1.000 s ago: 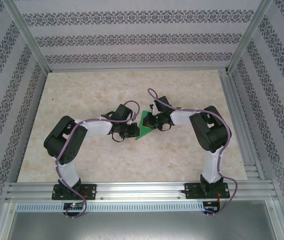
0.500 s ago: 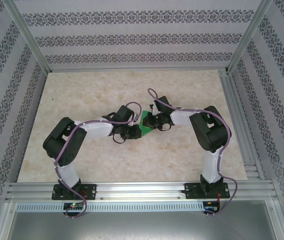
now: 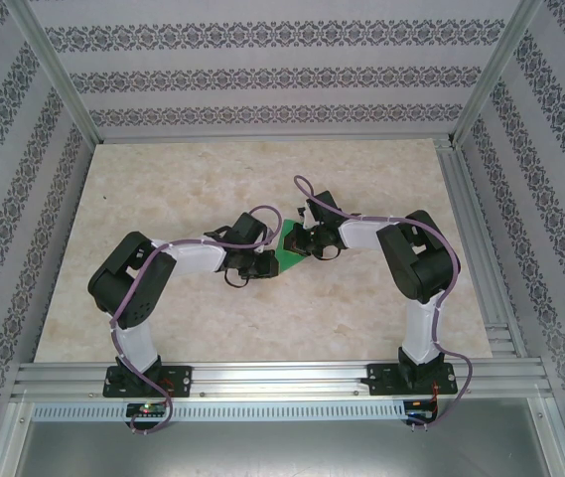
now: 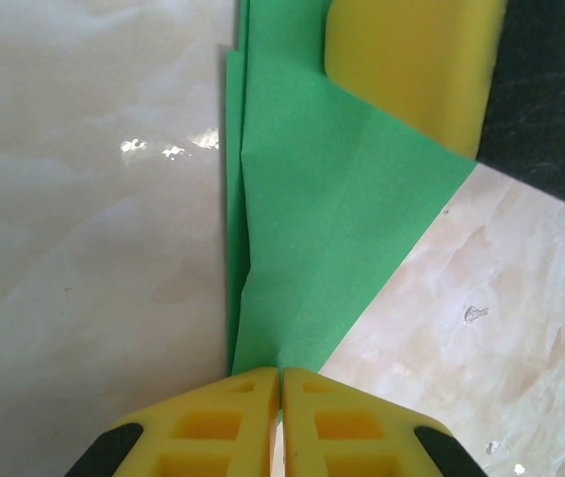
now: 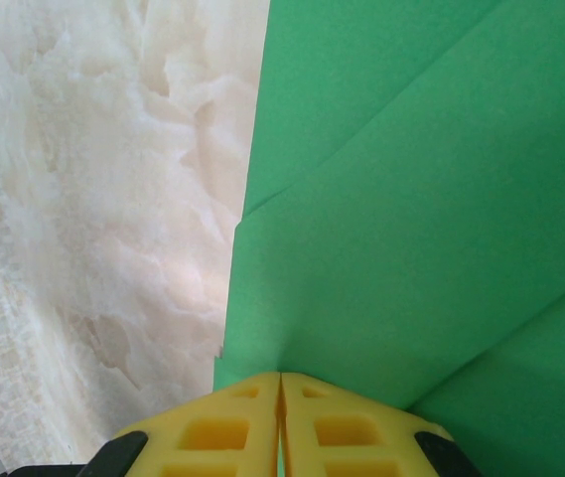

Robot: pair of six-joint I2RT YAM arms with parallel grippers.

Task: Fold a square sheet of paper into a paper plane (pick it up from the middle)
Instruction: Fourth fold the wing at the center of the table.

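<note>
The square sheet of paper, partly folded into layers, is lying near the middle of the tabletop between both arms. The left claw is touching its narrow end with fingers closed together. The right claw, likewise closed, is meeting the far end. I cannot tell whether either is pinching paper.

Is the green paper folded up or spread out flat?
Folded. The green paper shows creases and overlapping layers, with stacked edges along one side.

Matt green paper lies on a glossy marble-patterned table.
</note>
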